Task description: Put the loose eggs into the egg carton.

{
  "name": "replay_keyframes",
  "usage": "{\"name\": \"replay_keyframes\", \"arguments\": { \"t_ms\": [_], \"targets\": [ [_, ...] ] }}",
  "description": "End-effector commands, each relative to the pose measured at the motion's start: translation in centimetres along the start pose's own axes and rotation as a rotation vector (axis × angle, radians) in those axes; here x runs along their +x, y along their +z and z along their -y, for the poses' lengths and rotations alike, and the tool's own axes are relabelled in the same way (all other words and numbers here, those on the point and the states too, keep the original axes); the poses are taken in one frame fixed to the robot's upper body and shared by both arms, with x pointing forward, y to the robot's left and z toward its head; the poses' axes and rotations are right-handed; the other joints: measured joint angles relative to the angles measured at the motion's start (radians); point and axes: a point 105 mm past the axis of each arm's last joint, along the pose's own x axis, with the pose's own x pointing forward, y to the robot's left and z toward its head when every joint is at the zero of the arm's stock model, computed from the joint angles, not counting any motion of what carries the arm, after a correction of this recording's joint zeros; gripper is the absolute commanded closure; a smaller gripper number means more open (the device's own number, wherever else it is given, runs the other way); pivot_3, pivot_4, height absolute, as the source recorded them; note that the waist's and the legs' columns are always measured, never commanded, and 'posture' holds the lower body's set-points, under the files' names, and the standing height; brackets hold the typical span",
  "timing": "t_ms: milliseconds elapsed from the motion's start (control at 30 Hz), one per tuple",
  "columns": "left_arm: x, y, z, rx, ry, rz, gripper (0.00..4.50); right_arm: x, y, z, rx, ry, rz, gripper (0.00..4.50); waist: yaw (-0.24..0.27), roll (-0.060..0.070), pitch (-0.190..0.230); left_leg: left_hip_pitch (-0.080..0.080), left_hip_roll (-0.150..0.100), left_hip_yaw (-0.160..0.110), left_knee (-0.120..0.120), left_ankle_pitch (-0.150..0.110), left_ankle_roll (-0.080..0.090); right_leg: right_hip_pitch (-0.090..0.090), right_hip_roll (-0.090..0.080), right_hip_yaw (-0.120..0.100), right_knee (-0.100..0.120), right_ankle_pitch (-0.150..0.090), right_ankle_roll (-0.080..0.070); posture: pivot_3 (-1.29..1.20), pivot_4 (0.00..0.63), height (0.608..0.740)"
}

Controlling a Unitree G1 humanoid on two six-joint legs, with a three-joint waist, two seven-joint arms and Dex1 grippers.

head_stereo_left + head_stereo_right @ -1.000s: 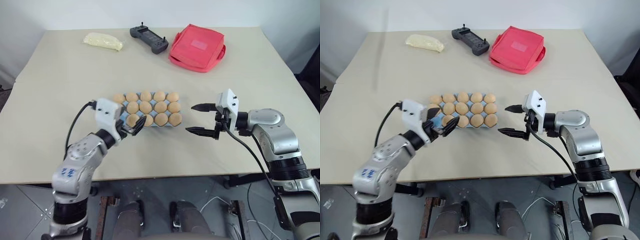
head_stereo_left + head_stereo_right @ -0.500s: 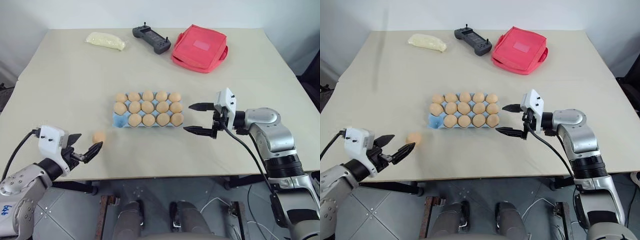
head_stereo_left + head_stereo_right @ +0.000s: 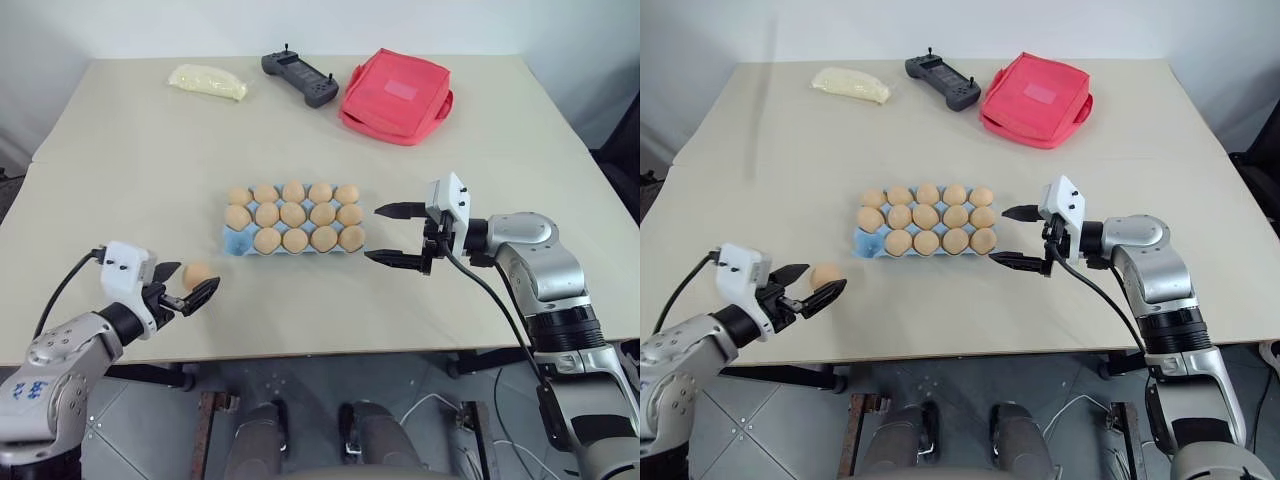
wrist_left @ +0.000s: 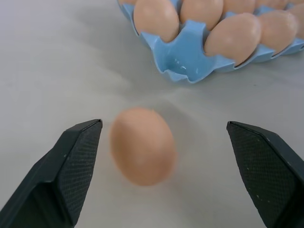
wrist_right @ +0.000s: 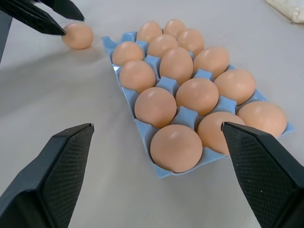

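Your left gripper [image 3: 187, 290] stands wide open around the one loose egg [image 3: 196, 274], a smooth tan-brown oval lying on the beige table [image 3: 130, 180] near its front edge, left of the light blue moulded egg carton [image 3: 236, 241]. Your left wrist view adds that neither black finger [image 4: 66, 173] touches the egg and that the carton's near-left corner cup is bare. Fourteen matching eggs fill the other cups. Your right gripper [image 3: 392, 235] hangs open just beside the carton's right end, holding nothing.

Loose egg [image 4: 142, 146] blurred; carton [image 4: 185, 61] cut off
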Motion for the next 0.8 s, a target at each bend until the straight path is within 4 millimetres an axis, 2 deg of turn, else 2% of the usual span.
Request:
{"name": "replay_keyframes", "arguments": {
  "t_ms": [33, 133, 167, 233, 333, 433, 500, 633, 800],
  "targets": [
    [0.7, 0.1, -0.7, 0.037, 0.008, -0.011, 0.03, -0.3, 0.9, 0.2, -0.035, -0.014, 0.013, 0.00, -0.002, 0.000, 0.000, 0.000, 0.000, 0.000, 0.000, 0.000, 0.000, 0.000, 0.000, 0.000, 0.000, 0.000, 0.000, 0.00, 0.150, 0.740],
    [1.8, 0.1, -0.7, 0.047, -0.019, -0.017, 0.03, -0.4, 0.9, 0.1, -0.033, -0.017, 0.010, 0.00, -0.001, 0.000, 0.000, 0.000, 0.000, 0.000, 0.000, 0.000, 0.000, 0.000, 0.000, 0.000, 0.000, 0.000, 0.000, 0.00, 0.150, 0.740],
    [2.0, 0.1, -0.7, 0.048, -0.031, -0.018, 0.21, -0.5, 0.9, 0.1, -0.033, -0.020, 0.009, 0.00, 0.000, 0.000, 0.000, 0.000, 0.000, 0.000, 0.000, 0.000, 0.000, 0.000, 0.000, 0.000, 0.000, 0.000, 0.000, 0.00, 0.150, 0.740],
    [2.3, -0.1, -0.5, 0.053, -0.048, -0.027, 0.66, -0.5, 0.9, 0.2, -0.033, -0.025, 0.008, 0.00, -0.001, 0.000, 0.000, 0.000, 0.000, 0.000, 0.000, 0.000, 0.000, 0.000, 0.000, 0.000, 0.000, 0.000, 0.000, 0.00, 0.150, 0.740],
    [2.6, 0.0, -0.2, 0.062, -0.072, -0.031, 1.63, -0.6, 0.9, 0.2, -0.033, -0.030, 0.007, 0.00, -0.001, 0.000, 0.000, 0.000, 0.000, 0.000, 0.000, 0.000, 0.000, 0.000, 0.000, 0.000, 0.000, 0.000, 0.000, 0.00, 0.150, 0.740],
    [2.7, 1.2, -0.2, 0.093, -0.078, -0.004, 2.59, -0.7, 0.9, 0.3, -0.034, -0.036, 0.007, 0.00, 0.000, 0.000, 0.000, 0.000, 0.000, 0.000, 0.000, 0.000, 0.000, 0.000, 0.000, 0.000, 0.000, 0.000, 0.000, 0.00, 0.150, 0.740],
    [2.8, 2.7, -0.2, 0.114, -0.077, 0.034, 2.73, -0.7, 0.8, 0.3, -0.034, -0.039, 0.007, 0.00, 0.001, 0.000, 0.000, 0.000, 0.000, 0.000, 0.000, 0.000, 0.000, 0.000, 0.000, 0.000, 0.000, 0.000, 0.000, 0.00, 0.150, 0.740],
    [3.1, 6.1, 0.0, 0.154, -0.095, 0.132, 2.73, -0.7, 0.8, 0.3, -0.034, -0.042, 0.008, 0.00, 0.003, 0.000, 0.000, 0.000, 0.000, 0.000, 0.000, 0.000, 0.000, 0.000, 0.000, -0.001, 0.001, 0.000, 0.000, 0.00, 0.150, 0.740],
    [4.3, 8.1, 1.0, 0.156, -0.160, 0.184, 2.73, -0.5, 0.9, 0.4, -0.035, -0.053, 0.018, 0.00, 0.001, 0.000, 0.000, 0.000, 0.000, 0.001, 0.000, 0.000, 0.000, 0.000, 0.000, 0.000, 0.000, 0.000, 0.000, 0.00, 0.150, 0.740]
  ]
}}
